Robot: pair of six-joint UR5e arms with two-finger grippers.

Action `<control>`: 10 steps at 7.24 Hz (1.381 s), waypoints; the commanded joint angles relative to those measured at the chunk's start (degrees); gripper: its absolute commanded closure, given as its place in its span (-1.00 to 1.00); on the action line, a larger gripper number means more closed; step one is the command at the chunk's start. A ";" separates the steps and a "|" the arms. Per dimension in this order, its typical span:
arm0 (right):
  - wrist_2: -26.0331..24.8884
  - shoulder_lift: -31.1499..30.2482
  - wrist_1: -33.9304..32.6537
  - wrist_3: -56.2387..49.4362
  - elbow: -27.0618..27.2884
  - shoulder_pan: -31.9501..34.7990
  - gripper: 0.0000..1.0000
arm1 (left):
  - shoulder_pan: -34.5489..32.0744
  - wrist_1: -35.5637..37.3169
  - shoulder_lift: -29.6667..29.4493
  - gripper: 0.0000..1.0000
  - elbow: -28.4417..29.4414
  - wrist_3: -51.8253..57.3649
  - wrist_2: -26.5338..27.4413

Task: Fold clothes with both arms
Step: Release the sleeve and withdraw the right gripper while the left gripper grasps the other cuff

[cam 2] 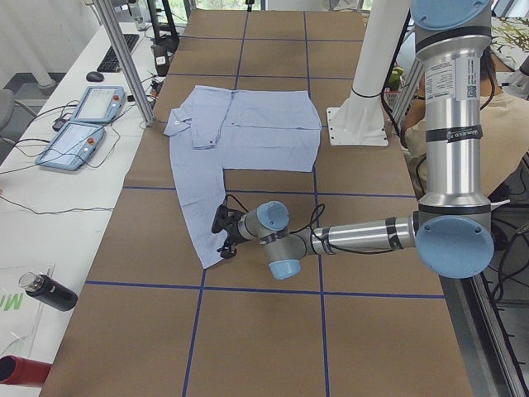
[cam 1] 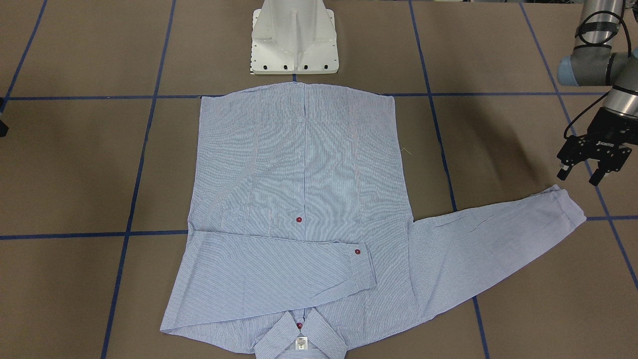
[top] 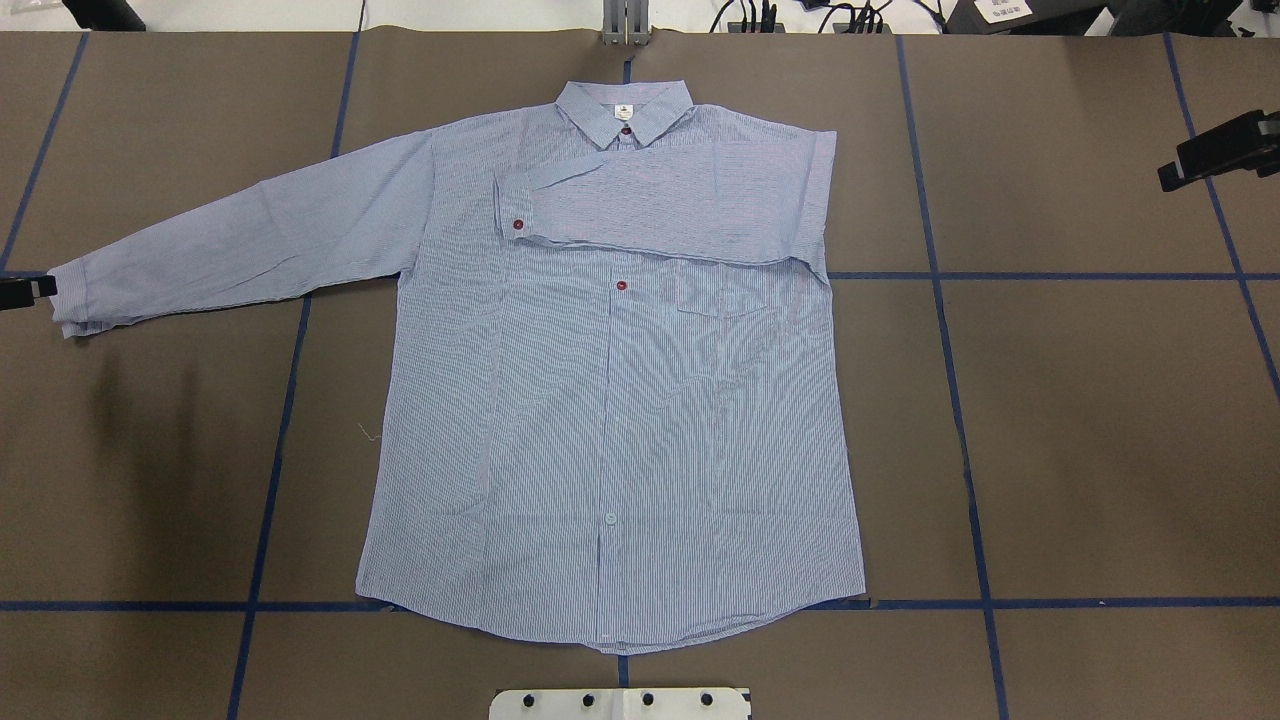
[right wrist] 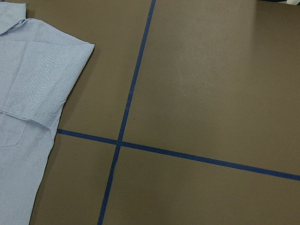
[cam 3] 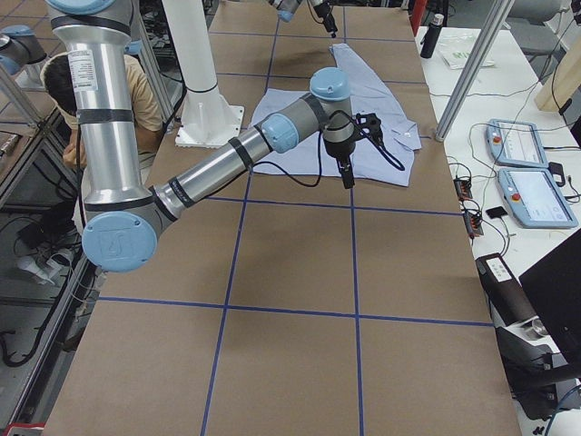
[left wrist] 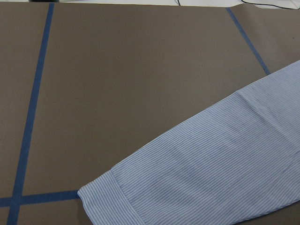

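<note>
The left gripper (cam 1: 579, 175) has its jaws spread, with nothing between them. Just beside these jaws lies the cuff (cam 1: 568, 205) of one stretched-out sleeve. The shirt (cam 1: 304, 164) lies flat on the tabletop (cam 1: 498, 139), its other sleeve (cam 1: 279, 271) folded across the chest. The right gripper (top: 1175, 175) is well apart from the shirt; its jaws are spread.
</note>
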 commanded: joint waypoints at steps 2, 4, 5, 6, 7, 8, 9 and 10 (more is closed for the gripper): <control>0.40 -0.62 0.56 -0.29 0.09 0.56 -1.00 | 3.79 -4.43 -2.29 -0.49 4.99 -9.60 3.24; 0.40 -0.54 0.56 -0.29 0.09 0.56 -1.00 | 3.79 -4.43 -2.30 -0.49 6.57 -7.08 3.24; 0.40 -0.54 0.56 -0.29 0.09 0.56 -1.00 | 3.79 -4.34 -2.38 -0.49 7.18 -5.23 3.15; 0.40 -0.62 0.56 -0.29 0.09 0.65 -1.00 | 3.79 -4.34 -2.38 -0.49 7.19 -4.77 2.89; 0.40 -0.62 0.56 -0.29 0.09 0.56 -1.00 | 3.79 -4.34 -2.38 -0.49 7.45 -4.77 2.98; 0.40 -0.62 0.65 -0.29 0.09 0.56 -1.00 | 3.79 -4.34 -2.38 -0.49 7.54 -4.86 3.06; 0.40 -0.62 0.57 -0.20 0.09 0.65 -1.00 | 3.79 -4.34 -2.56 -0.40 7.63 -4.86 3.15; 0.40 -0.62 0.56 -0.20 0.18 0.56 -1.00 | 3.79 -4.34 -2.56 -0.20 7.63 -4.94 3.24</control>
